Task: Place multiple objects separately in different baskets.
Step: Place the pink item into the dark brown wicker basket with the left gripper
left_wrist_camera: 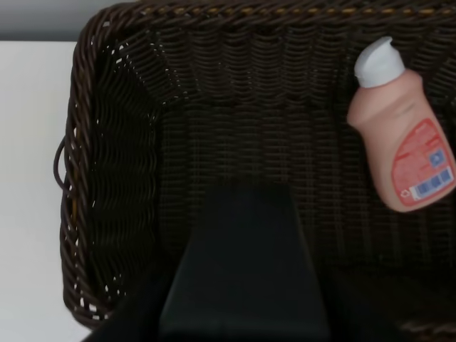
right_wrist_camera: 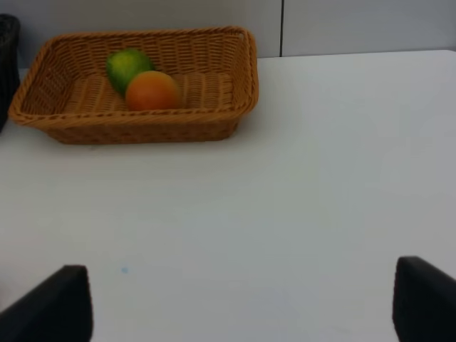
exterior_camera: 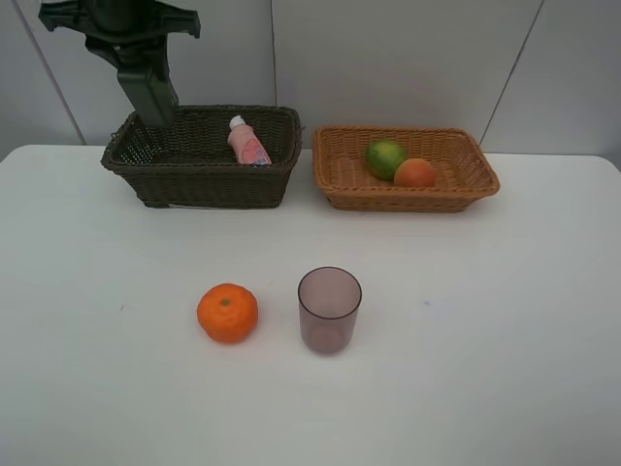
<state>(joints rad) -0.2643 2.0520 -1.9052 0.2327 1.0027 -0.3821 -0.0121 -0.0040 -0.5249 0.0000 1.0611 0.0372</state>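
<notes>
The dark green pump bottle [exterior_camera: 151, 92] hangs tilted from the left gripper [exterior_camera: 124, 44] over the left end of the dark brown basket [exterior_camera: 194, 183], its lower end level with the rim. The bottle is off the wicker, so the gripper is clamped on it, though the fingers blend into its dark shape and cannot be picked out. In the left wrist view the bottle is only a blurred black block, cut off at the frame edge. It covers part of the basket floor.

The small pink bottle [left_wrist_camera: 402, 135] leans against the basket's far wall, white cap up, well apart from the green bottle.

Just beside the dark basket stands the light orange-tan basket [exterior_camera: 408, 200]. It holds the green oval fruit [exterior_camera: 385, 157] and the red-yellow peach [exterior_camera: 415, 173], which touch.

Nearer the camera on the white table [exterior_camera: 505, 349], the orange mandarin [exterior_camera: 227, 313] sits near the upright translucent purplish cup [exterior_camera: 329, 309], not touching it.

The right gripper [right_wrist_camera: 239, 305] does not appear in the high view. Its wrist camera shows only two dark fingertips [right_wrist_camera: 51, 305] spread wide, with nothing between them but table.
</notes>
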